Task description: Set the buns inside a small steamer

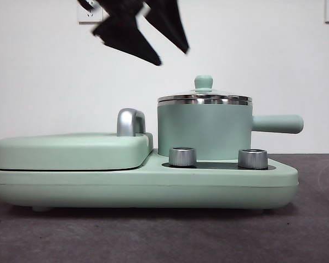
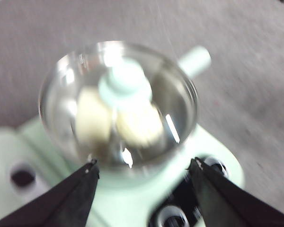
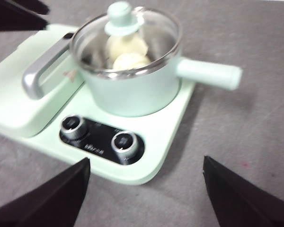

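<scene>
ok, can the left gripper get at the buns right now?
Probably not directly. The left gripper is open above the steamer, but the glass lid sits on it, covering both buns.

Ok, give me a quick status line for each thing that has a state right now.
Small steamer: upright on the base, closed.
Glass lid: seated on the steamer's rim.
Buns: both inside the steamer, under the lid.
Griddle cover: down, closed.
Left hand: open, empty, above the steamer.
Right hand: open, empty, back from the base.
</scene>
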### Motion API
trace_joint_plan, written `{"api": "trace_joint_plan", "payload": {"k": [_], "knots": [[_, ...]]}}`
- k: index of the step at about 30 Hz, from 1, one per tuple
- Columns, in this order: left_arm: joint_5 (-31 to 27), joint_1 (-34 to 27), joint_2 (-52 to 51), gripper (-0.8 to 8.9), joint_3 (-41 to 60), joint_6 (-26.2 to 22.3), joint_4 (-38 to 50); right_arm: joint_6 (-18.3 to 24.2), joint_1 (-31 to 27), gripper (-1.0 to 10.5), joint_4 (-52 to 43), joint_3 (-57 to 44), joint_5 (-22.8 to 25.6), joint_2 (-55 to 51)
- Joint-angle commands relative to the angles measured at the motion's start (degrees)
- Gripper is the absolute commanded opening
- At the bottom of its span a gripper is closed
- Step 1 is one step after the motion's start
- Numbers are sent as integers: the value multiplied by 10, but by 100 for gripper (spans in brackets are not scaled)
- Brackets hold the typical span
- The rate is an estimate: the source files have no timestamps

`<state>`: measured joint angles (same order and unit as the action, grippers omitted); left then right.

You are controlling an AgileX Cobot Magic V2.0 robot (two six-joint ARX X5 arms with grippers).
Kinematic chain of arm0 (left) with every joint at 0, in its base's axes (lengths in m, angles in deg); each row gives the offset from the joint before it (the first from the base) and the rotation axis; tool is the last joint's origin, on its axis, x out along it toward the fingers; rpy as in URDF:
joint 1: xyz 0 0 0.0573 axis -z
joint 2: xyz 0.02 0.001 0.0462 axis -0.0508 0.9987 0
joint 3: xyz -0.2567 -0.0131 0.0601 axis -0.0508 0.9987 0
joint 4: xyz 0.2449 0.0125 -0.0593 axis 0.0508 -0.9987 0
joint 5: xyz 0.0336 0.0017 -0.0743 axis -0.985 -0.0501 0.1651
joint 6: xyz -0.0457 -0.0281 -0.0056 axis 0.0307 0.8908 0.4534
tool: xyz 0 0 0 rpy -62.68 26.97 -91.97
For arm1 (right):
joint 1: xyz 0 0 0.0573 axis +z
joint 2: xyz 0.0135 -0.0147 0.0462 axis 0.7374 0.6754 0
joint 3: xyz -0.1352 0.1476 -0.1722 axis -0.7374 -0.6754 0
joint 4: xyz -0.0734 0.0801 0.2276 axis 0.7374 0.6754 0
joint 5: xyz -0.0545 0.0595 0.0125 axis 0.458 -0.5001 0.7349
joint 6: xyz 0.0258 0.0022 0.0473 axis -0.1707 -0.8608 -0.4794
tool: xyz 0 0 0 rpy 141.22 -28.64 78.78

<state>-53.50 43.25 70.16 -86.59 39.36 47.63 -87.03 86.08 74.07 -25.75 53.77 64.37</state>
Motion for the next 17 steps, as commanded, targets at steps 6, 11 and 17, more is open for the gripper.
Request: {"api": "trace_joint_plan", "payload": {"k": [6,11,17], "knots": [[-1,1,-103,307,99,89,-18,23,4,369,-57,11,-69,80],[-21,1,-195,308,214,123,8,27,4,369,-122,21,-96,151],[-59,1,-301,303,313,148,20,39,11,369,-169,40,-128,232]]}}
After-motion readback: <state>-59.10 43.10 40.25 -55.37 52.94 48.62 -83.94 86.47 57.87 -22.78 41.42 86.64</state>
